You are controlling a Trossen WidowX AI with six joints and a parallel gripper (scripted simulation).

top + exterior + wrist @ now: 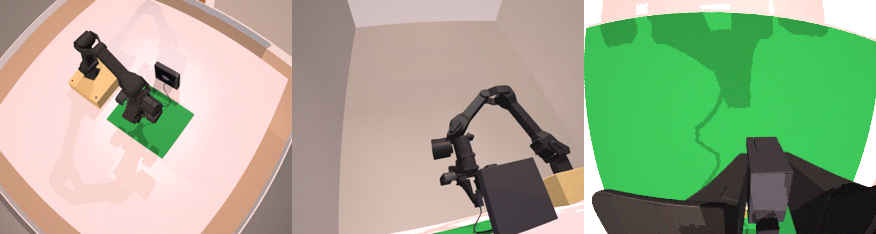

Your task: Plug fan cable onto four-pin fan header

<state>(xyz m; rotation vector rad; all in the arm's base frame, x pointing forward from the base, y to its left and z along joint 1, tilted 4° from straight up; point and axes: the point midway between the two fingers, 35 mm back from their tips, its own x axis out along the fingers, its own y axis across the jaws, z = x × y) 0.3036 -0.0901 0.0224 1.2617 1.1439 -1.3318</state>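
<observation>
Wrist view, claw (764,186) clamped on boxy grey plug (768,180) — apparently lifted above flat green board (647,127), thin cable (478,220) dangling

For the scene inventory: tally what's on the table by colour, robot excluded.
Green: 1, the board
Dark grey or black: 3, the fan, its cable and the plug in the gripper
Tan: 1, the wooden block
Total: 5
</observation>
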